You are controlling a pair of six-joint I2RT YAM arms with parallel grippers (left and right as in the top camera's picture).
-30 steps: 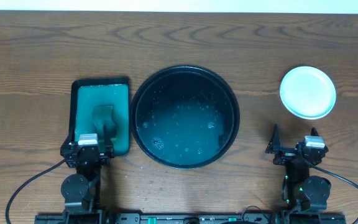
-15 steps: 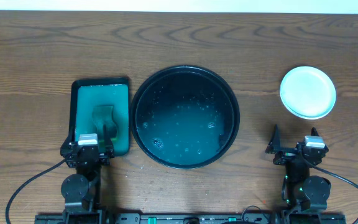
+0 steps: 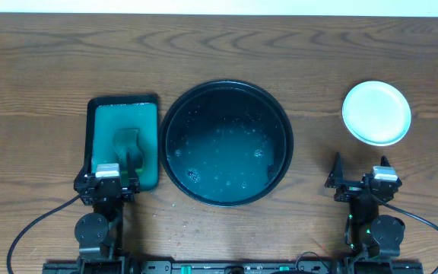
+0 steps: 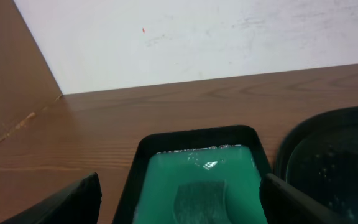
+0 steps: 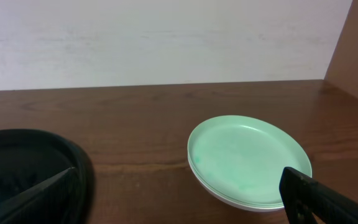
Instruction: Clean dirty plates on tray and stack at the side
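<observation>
The plates [image 5: 247, 158] sit in one stack on the tabletop [image 3: 52, 61], far right and well apart from the tray [image 3: 175, 114]. This keeps clean ware away from the wet basin. The top plate shows a pale mint face with no distinct smear.

The tray lies at centre. It holds no plates, only droplets and a thin teal film.

The sponge [image 3: 128, 144] lies in the sponge tray [image 3: 124, 100], just left of the tray and within the left arm's reach.

The left fingers [image 4: 73, 205] are spread apart and hold nothing. They hover over the near end of the sponge tray. The right fingers [image 5: 316, 199] are also apart and empty, near the stack but not touching it.

Judgement: cleaning and stacking appear complete, and both arms rest in parked positions at the near edge.
</observation>
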